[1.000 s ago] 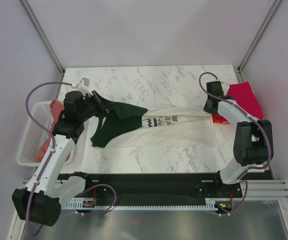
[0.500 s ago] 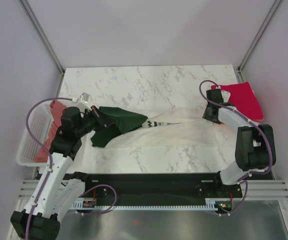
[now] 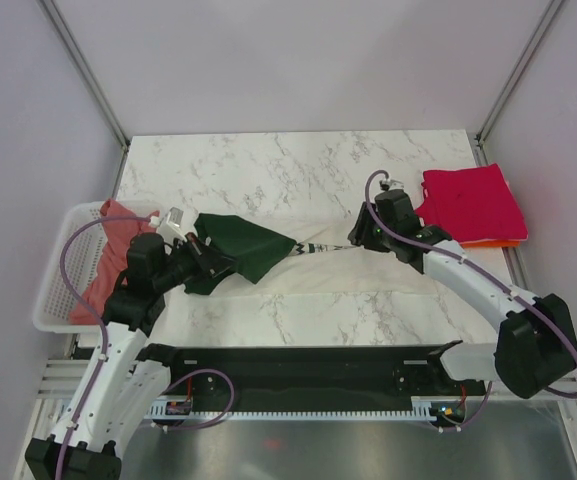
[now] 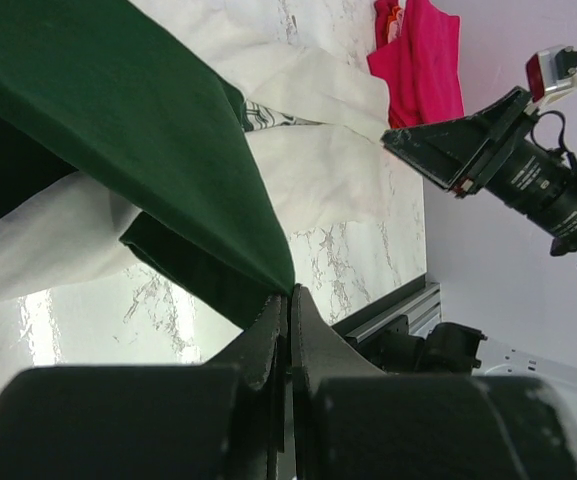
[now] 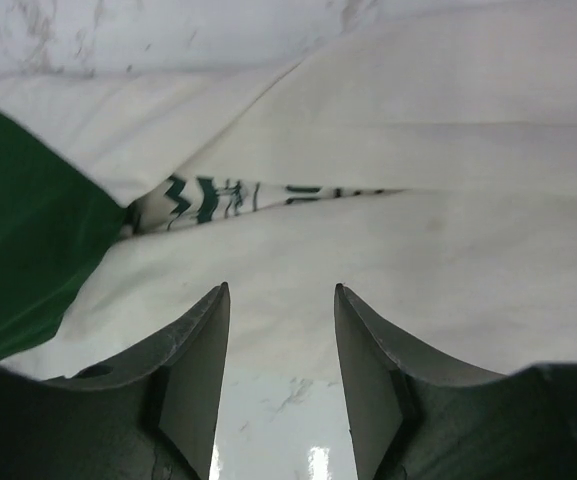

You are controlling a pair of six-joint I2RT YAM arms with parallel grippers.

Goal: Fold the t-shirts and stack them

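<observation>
One table [image 3: 298,170] holds four shirts: a cream shirt [image 3: 368,272] laid mostly flat in the middle, a pink shirt [image 3: 113,225] in one basket [image 3: 48,310], and a magenta shirt [image 3: 468,205] on an orange shirt [image 3: 493,243]. The left gripper [image 4: 289,300] pinches the green sleeve [image 3: 243,245]. The right gripper [image 5: 281,340] gapes just above the cream shirt.

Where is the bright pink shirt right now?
In the top view, the magenta shirt lies folded at the right edge of the table. It rests on an orange shirt, to the right of the cream shirt.
</observation>
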